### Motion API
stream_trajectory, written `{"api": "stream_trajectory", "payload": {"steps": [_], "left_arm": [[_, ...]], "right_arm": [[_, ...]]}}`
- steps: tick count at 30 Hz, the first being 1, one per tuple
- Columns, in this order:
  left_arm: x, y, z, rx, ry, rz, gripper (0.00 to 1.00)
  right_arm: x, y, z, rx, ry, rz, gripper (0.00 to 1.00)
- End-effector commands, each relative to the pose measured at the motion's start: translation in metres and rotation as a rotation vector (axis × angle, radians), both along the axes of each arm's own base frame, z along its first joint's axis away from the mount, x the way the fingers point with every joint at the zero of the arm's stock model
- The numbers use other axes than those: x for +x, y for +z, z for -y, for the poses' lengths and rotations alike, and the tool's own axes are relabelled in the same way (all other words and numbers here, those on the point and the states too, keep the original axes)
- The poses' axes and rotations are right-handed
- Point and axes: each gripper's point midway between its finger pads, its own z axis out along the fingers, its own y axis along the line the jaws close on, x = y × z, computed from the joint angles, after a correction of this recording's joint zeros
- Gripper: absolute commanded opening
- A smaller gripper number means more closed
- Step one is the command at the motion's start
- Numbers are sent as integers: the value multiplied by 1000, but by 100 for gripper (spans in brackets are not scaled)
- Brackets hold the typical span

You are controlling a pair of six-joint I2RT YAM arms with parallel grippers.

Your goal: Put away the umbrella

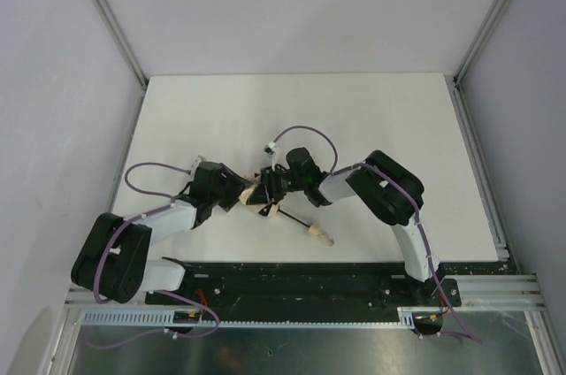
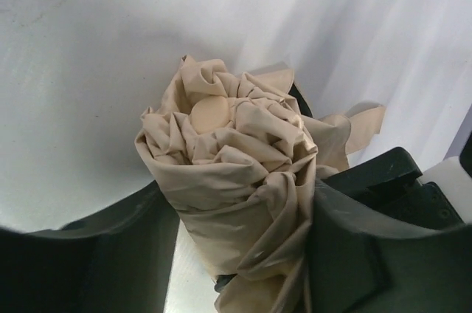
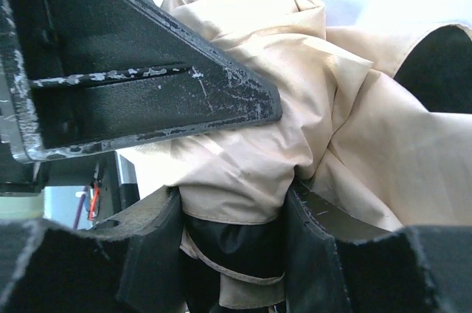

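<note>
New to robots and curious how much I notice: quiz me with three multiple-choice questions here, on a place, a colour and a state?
1. Where is the handle of the umbrella?
A. Against the back wall.
B. Under an arm's base.
C. On the table, toward the arms' bases.
2. The canopy's colour?
A. Green.
B. Pale beige.
C. Navy.
3. The canopy's state?
A. Bunched between the left gripper and right gripper.
B. Spread wide open.
C. Laid out flat.
Answers: 1 C, it lies at the shaft's end in the top view; 2 B, beige cloth in both wrist views; 3 A, crumpled folds between the fingers.
</note>
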Motion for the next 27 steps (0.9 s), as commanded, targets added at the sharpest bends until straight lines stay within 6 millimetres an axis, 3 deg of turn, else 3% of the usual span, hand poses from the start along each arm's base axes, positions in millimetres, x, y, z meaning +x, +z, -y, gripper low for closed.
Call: {"api": "stream_trajectory", "payload": {"steps": [1, 6, 10, 16, 21, 27], "left_arm": [[-46, -53, -15, 90, -25, -184, 55], [-47, -55, -15, 92, -33, -171, 20], [-50, -58, -16, 100, -39, -178, 4], [-59, -63, -13, 75, -42, -225, 0], [-60, -60, -13, 72, -34, -240, 0], [-66, -62, -15, 80, -17, -296, 0]], "right_arm": [[-54, -70, 30, -176, 45, -305, 0], [-51, -57, 27, -149, 39, -313, 0], [-43, -43, 27, -156, 17, -261, 4], [-21, -7, 38, -222, -46, -50, 51], [-7, 31, 52, -307, -86, 232, 70], [2, 61, 51, -361, -129, 495, 81]]}}
